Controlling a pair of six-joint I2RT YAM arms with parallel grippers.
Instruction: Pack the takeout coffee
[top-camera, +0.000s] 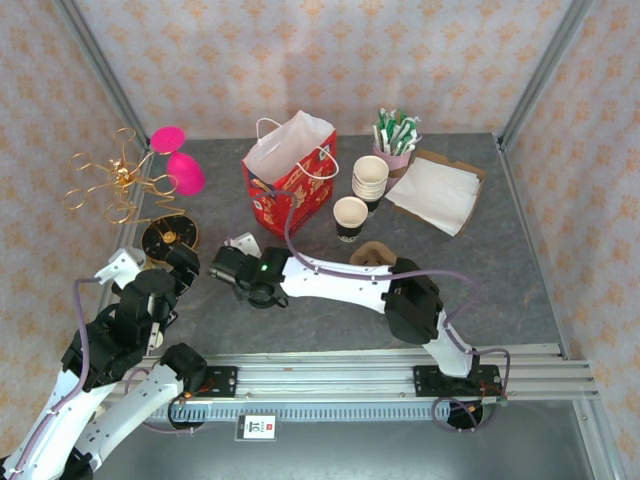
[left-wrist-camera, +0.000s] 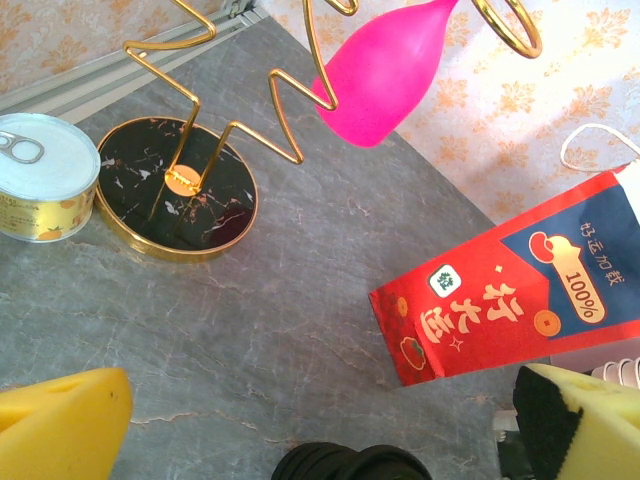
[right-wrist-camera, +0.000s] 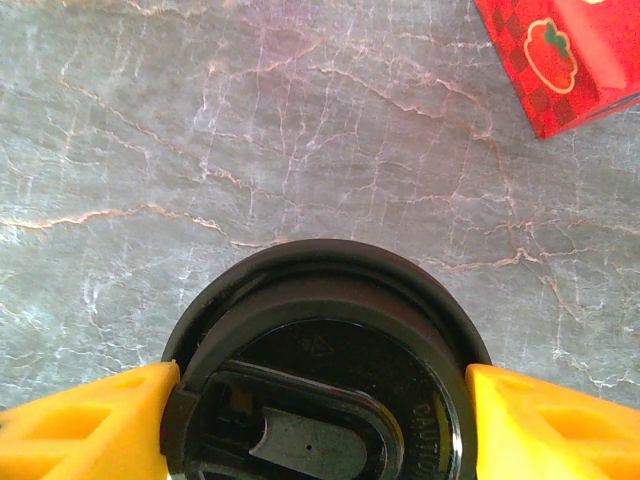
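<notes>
Right wrist view: a black lid (right-wrist-camera: 318, 330) is clasped by the right tool (right-wrist-camera: 320, 405); in the left wrist view, the left tool (left-wrist-camera: 325, 420) is seen spread wide, empty.

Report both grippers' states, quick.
Left gripper: open, holding nothing.
Right gripper: closed on the lid.

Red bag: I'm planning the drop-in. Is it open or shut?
Open: the red bag stands upright with its mouth spread, and the white inside is visible from above.
</notes>
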